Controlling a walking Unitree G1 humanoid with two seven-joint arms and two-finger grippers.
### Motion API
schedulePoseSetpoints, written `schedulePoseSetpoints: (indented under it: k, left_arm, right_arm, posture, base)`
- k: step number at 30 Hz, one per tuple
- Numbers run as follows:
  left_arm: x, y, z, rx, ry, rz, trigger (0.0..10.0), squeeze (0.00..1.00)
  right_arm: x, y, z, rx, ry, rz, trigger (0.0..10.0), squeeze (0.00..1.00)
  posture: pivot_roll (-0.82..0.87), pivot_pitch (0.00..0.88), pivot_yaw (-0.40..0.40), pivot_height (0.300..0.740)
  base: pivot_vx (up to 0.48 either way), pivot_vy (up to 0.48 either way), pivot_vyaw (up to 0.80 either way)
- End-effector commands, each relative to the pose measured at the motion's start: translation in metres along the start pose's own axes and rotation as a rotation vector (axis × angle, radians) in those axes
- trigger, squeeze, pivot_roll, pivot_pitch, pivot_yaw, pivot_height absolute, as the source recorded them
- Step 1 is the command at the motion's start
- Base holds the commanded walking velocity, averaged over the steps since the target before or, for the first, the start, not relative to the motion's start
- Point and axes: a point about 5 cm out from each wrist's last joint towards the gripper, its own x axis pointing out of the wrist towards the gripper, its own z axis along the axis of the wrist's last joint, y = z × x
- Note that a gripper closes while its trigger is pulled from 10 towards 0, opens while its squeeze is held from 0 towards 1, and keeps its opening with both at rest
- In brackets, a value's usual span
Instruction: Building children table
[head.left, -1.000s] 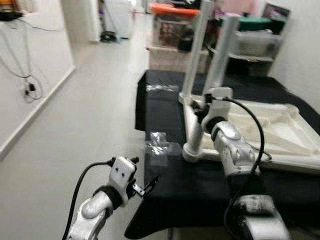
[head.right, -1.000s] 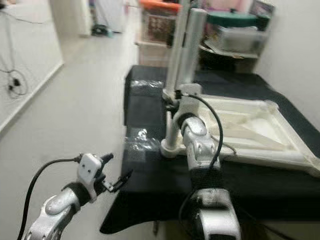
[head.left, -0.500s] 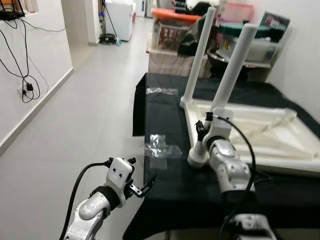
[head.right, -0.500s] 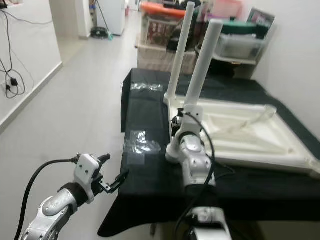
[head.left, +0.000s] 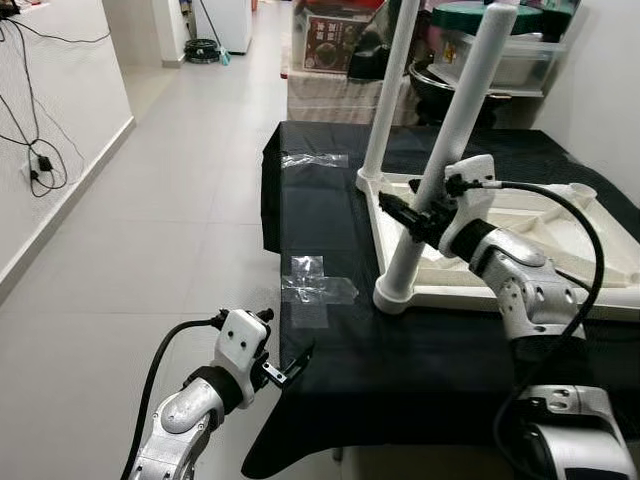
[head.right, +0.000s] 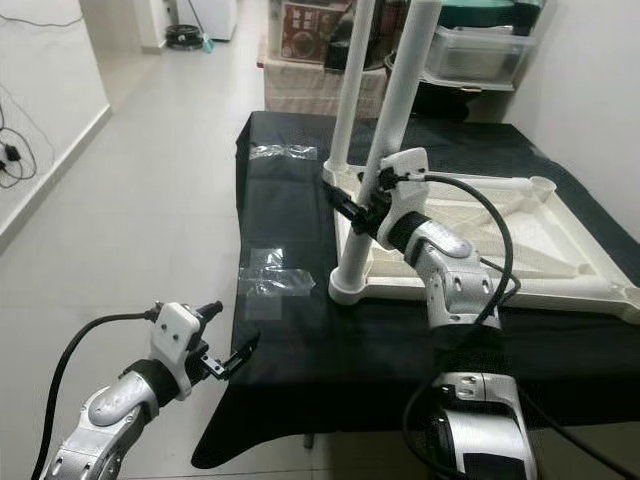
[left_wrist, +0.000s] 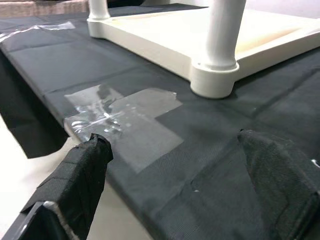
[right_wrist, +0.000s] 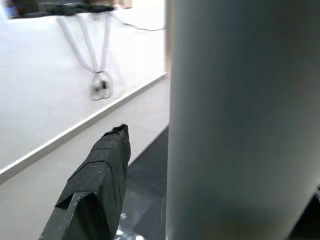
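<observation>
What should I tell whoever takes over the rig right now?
Right gripper: jaws open around the near white leg, not clamped. Left gripper: jaws open, empty, low at the black cloth's near edge. White tabletop lies upside down on the cloth; near and far leg stand in its corners. Clear tape patches lie beside them. Left: remaining legs, then flipping it upright.
</observation>
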Motion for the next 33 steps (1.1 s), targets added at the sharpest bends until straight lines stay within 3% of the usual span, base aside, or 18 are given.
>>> schedulePoseSetpoints:
  k: [1,8,10,12,13,14,16,17,18,19,20,22,23,24,26,27,28,33]
  left_arm:
    - [-0.001,-0.002,-0.001,-0.014,0.003,-0.012,10.0,0.0]
    - [-0.003,0.0,0.0,-0.011,0.003,-0.008,10.0,0.0]
    - [-0.003,0.0,0.0,-0.011,0.003,-0.008,10.0,0.0]
    - [-0.003,-0.001,0.0,-0.012,0.003,-0.01,10.0,0.0]
    - [-0.003,-0.001,0.0,-0.013,0.003,-0.012,10.0,0.0]
    - [-0.003,-0.001,0.0,-0.013,0.003,-0.012,10.0,0.0]
    - [-0.002,-0.003,-0.001,-0.014,0.003,-0.019,10.0,0.0]
    - [-0.002,-0.003,-0.001,-0.014,0.003,-0.019,10.0,0.0]
    - [-0.001,-0.004,0.0,-0.015,0.002,-0.021,10.0,0.0]
    - [-0.001,-0.004,0.0,-0.015,0.002,-0.021,10.0,0.0]
    - [-0.001,-0.003,0.0,-0.014,0.0,-0.021,10.0,0.0]
    - [-0.002,0.001,0.0,-0.01,0.002,-0.014,10.0,0.0]
    - [-0.002,0.001,0.0,-0.01,0.002,-0.014,10.0,0.0]
    - [-0.003,0.001,0.0,-0.009,0.003,-0.013,10.0,0.0]
    - [-0.003,0.001,0.0,-0.009,0.003,-0.013,10.0,0.0]
    - [-0.003,0.001,0.0,-0.008,0.003,-0.012,10.0,0.0]
    - [-0.003,0.0,0.0,-0.01,0.002,-0.013,10.0,0.0]
    - [-0.002,-0.002,0.0,-0.014,0.0,-0.016,10.0,0.0]
  right_arm:
    - [0.008,0.017,-0.013,0.009,0.042,0.203,0.0,0.0]
    - [0.006,0.028,-0.018,0.024,0.057,0.395,0.0,0.0]
    - [0.012,0.023,-0.021,0.03,0.08,0.296,0.0,0.0]
    - [0.026,0.008,-0.033,0.032,0.148,-0.003,0.0,0.0]
    - [0.026,-0.002,-0.045,0.093,0.196,-0.188,0.0,0.0]
    - [0.026,-0.002,-0.045,0.093,0.196,-0.188,0.0,0.0]
    - [-0.001,-0.03,-0.086,0.204,0.342,-0.711,0.0,0.0]
    - [-0.001,-0.03,-0.086,0.204,0.342,-0.711,0.0,0.0]
    - [-0.019,-0.036,-0.105,0.229,0.415,-0.916,0.0,0.0]
    - [-0.019,-0.036,-0.105,0.229,0.415,-0.916,0.0,0.0]
    - [-0.033,-0.034,-0.116,0.206,0.441,-1.046,0.0,0.0]
    - [-0.043,-0.021,-0.123,0.161,0.42,-1.155,0.0,0.0]
    - [-0.043,-0.021,-0.123,0.161,0.42,-1.155,0.0,0.0]
    - [-0.039,-0.013,-0.12,0.166,0.389,-1.138,1.4,0.0]
    - [-0.039,-0.013,-0.12,0.166,0.389,-1.138,1.4,0.0]
    - [-0.036,-0.008,-0.118,0.175,0.37,-1.119,9.6,0.57]
    - [-0.025,-0.003,-0.108,0.203,0.298,-1.041,10.0,1.0]
    - [0.002,-0.003,-0.066,0.272,0.082,-0.808,10.0,1.0]
  posture:
    - [0.06,0.0,-0.101,0.74]
    - [0.07,0.0,-0.106,0.74]
    - [0.07,0.0,-0.105,0.74]
    - [0.07,0.0,-0.105,0.74]
    - [0.05,0.0,-0.097,0.74]
    - [0.05,0.0,-0.097,0.74]
    - [0.06,0.0,-0.098,0.74]
    - [0.06,0.0,-0.098,0.74]
    - [0.06,0.0,-0.101,0.74]
    - [0.06,0.0,-0.101,0.74]
    - [0.07,0.0,-0.104,0.74]
    - [0.06,0.0,-0.102,0.74]
    - [0.06,0.0,-0.102,0.74]
    - [0.06,0.0,-0.104,0.74]
    - [0.06,0.0,-0.104,0.74]
    - [0.06,0.0,-0.104,0.74]
    - [0.06,0.0,-0.102,0.74]
    - [0.06,0.0,-0.103,0.74]
  base:
    - [0.0,0.0,0.0]
    - [0.0,0.0,0.0]
    - [0.0,0.0,0.0]
    - [0.0,0.0,0.0]
    - [0.0,0.0,0.0]
    - [0.0,0.0,0.0]
    - [0.0,0.0,0.0]
    - [0.0,0.0,0.0]
    - [0.0,0.0,0.0]
    - [0.0,0.0,0.0]
    - [0.0,0.0,0.0]
    - [0.0,0.0,0.0]
    - [0.0,0.0,0.0]
    - [0.0,0.0,0.0]
    - [0.0,0.0,0.0]
    - [0.0,0.0,0.0]
    - [0.0,0.0,0.0]
    - [0.0,0.0,0.0]
